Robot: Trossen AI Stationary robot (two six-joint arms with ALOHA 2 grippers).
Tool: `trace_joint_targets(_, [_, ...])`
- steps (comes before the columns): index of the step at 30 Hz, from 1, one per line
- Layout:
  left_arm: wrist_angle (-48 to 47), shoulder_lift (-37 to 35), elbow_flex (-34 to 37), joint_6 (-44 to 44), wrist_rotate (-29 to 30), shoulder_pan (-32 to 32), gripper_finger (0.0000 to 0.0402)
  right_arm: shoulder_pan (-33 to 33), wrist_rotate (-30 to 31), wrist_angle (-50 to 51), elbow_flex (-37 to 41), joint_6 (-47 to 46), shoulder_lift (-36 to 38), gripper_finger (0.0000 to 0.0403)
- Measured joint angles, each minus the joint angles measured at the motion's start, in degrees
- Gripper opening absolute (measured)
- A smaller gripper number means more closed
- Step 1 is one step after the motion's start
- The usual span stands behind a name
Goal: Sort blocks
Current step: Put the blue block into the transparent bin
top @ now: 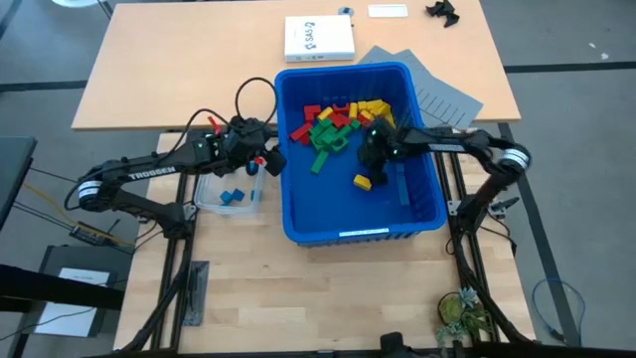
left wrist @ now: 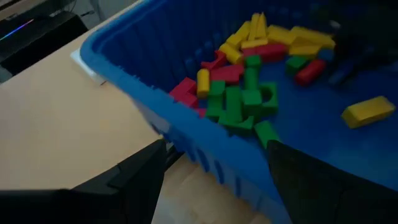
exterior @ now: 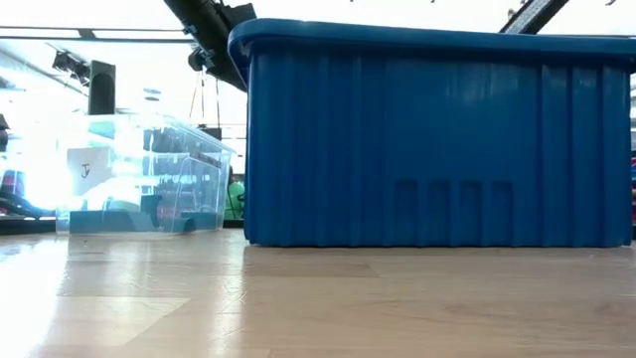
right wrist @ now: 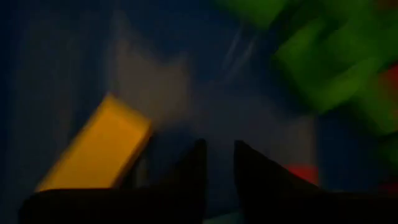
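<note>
1. The blocks point(top: 338, 121) lie heaped at the far side of the blue bin point(top: 417, 214); one yellow block point(top: 362, 182) lies apart, just near-left of the right gripper point(top: 373, 159), which is low inside the bin.
2. The high view shows blue blocks point(top: 234, 195) in the clear tub point(top: 204, 199); the low view shows them too, through the tub's wall.
3. The right gripper's fingers point(right wrist: 193, 171) stand nearly together, nothing visible between them. The left gripper point(top: 266, 164) hangs spread wide at the bin's left rim, empty.
</note>
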State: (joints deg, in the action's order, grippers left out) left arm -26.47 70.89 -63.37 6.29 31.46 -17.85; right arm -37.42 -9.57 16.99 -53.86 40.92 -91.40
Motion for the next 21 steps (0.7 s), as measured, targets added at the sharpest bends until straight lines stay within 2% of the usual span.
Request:
trace_joint_targets(6, [4.3, 0.0, 0.0, -2.8, -1.2, 1.1, 0.0287, 0.2, -2.2, 0.6, -1.2, -5.5, 10.3, 0.0032])
trace_joint_targets(10, [4.2, 0.0, 0.0, -2.8, -1.8, 1.1, 0.0287, 0.1, -0.8, 4.0, -1.4, -9.7, 14.3, 0.0034])
trace_joint_targets(12, [3.9, 0.0, 0.0, -2.0, -1.8, 1.1, 0.0287, -0.1, 2.1, 7.6, -1.4, -16.6, 14.5, 0.0053])
trace_joint_targets(16, [3.9, 0.0, 0.0, -0.3, -2.1, 1.1, 0.0287, -1.1, 3.3, 15.8, -1.3, -31.1, 11.2, 0.0117])
trace_joint_targets(21, [3.9, 0.0, 0.0, 3.5, -6.9, 0.9, 0.0287, -0.6, 10.5, 14.2, -1.4, -43.6, 5.2, 0.0203])
